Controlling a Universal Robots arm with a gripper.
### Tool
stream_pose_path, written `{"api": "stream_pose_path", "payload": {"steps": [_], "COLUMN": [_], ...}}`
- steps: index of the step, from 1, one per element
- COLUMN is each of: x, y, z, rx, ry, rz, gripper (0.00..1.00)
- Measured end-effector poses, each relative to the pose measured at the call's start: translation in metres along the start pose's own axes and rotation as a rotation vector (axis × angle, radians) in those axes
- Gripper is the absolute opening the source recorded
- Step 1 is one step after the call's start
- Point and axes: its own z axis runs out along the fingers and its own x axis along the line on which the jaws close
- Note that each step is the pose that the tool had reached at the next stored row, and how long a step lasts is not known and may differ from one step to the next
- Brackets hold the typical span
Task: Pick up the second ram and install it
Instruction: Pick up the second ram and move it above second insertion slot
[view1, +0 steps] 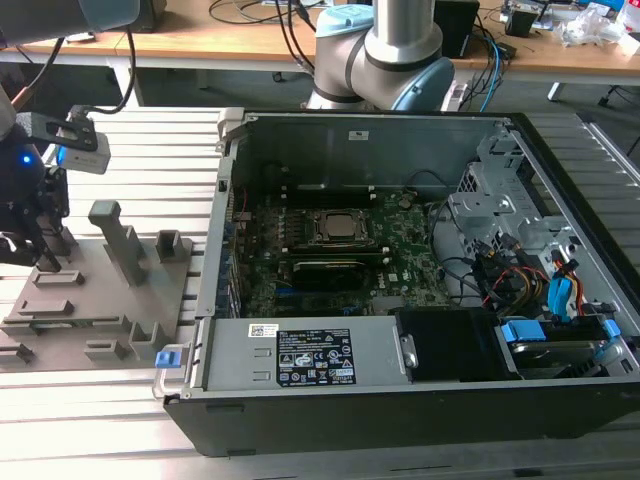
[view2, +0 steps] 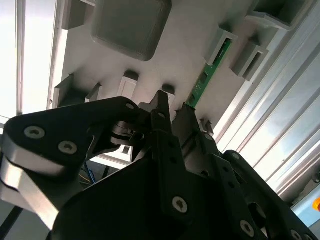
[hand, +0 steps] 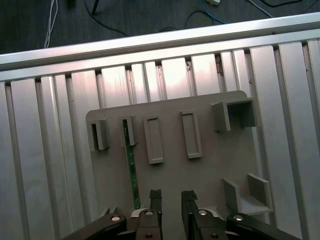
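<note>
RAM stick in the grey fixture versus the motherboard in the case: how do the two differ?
The ram stick is a long, narrow strip, while the motherboard is a broad board. The ram stick stands on edge in a slot of the grey fixture, out on the slatted table; the motherboard lies flat on the floor of the case. Both are green circuit boards.

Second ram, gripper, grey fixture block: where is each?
second ram (hand: 131, 167): first wrist view, middle of the green stick.
gripper (hand: 171, 196): first wrist view, midway between its fingertips.
grey fixture block (hand: 210, 170): first wrist view, bare flat face.
</note>
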Motion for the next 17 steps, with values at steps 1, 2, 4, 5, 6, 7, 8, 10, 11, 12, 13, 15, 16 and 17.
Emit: {"api": "stream_pose_path", "payload": {"steps": [1, 2, 4, 5, 6, 7, 8, 10, 11, 12, 13, 15, 16, 17], "x": [0.0001, 0.0002, 0.0004, 0.0005, 0.0005, 0.0006, 0.0007, 0.0007, 0.001, 0.0012, 0.0013, 0.0028, 0.0046, 0.0076], "y": [-0.0001, -0.0001, -0.0002, -0.0003, -0.0003, -0.0004, -0.0004, -0.0005, -0.0008, -0.001, -0.001, -0.0014, -0.0016, -0.002], "z": [0.0011, 0.0021, 0.0044, 0.0051, 0.0058, 0.0069, 0.0081, 0.0095, 0.0156, 0.0202, 0.021, 0.0225, 0.0229, 0.0234], "rx": [0.0, 0.0, 0.0, 0.0001, 0.0, 0.0, 0.0, 0.0, 0.0, 0.0, 0.0, 0.0001, 0.0, 0.0], "ry": [0.0, 0.0, 0.0, 0.0, 0.0, 0.0001, 0.0, 0.0, 0.0, 0.0, 0.0, 0.0, 0.0, 0.0], "rz": [0.0, 0.0, 0.0, 0.0, 0.0, 0.0, 0.0, 0.0, 0.0, 0.0, 0.0, 0.0, 0.0, 0.0], "gripper": [0.3, 0.3, 0.3, 0.3, 0.3, 0.3, 0.3, 0.3, 0.3, 0.3, 0.3, 0.3, 0.3, 0.3]}}
